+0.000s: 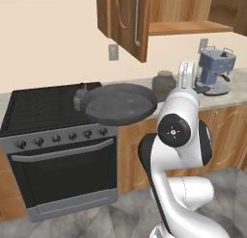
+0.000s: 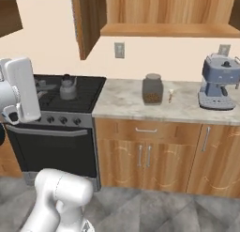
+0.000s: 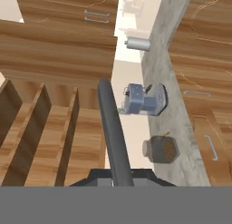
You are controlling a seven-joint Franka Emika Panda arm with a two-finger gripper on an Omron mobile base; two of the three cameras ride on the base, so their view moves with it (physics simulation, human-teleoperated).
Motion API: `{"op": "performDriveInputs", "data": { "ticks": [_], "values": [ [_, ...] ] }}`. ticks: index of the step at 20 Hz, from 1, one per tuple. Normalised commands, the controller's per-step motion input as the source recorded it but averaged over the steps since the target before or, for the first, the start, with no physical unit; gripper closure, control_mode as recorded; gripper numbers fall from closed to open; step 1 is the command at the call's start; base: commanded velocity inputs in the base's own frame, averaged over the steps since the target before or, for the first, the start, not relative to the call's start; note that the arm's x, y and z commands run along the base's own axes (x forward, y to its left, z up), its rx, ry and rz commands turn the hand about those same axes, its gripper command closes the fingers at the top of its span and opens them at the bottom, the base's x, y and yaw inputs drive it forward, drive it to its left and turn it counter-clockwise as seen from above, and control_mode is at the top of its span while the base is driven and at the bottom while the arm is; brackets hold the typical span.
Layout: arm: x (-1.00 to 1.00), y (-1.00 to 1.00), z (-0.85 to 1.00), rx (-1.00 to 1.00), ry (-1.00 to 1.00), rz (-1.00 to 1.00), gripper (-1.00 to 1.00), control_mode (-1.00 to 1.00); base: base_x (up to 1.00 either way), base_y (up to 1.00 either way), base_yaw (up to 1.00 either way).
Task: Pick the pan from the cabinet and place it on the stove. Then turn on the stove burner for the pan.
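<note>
One step is under way: the arm is carrying the pan (image 1: 118,103) from the cabinet (image 1: 129,20) toward the stove (image 1: 46,107). Its fingers are clamping narrowly on the long, thin dark handle (image 3: 113,132). That round, shallow dark-grey pan is hovering over the stove's right edge beside a pale kettle (image 1: 79,98). Next, I judge, it needs lowering flat onto the ridged black grates.

A blue-grey coffee machine (image 2: 218,82) stands at the right end of the speckled stone counter (image 2: 122,104), close to the wall. Left of it and well apart sits a dark glass jar (image 2: 152,88) with brown contents, and a small pale item between the two is too small to identify. A small grey kettle (image 2: 68,88) with a black knob stands further left, and a wall outlet (image 2: 119,50) is mounted above the counter, over wooden base cupboards (image 2: 154,156) with silver handles.
</note>
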Motion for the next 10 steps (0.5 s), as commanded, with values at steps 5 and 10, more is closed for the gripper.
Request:
{"op": "performDriveInputs", "data": {
  "ticks": [5, 10],
  "values": [
    [0.00, 0.00, 0.00, 0.00, 0.00, 0.00, 1.00, 1.00, 0.03, 0.64, -0.06],
    [0.00, 0.00, 0.00, 0.00, 0.00, 0.00, 1.00, 1.00, 0.25, 0.42, -0.04]
  ]
}}
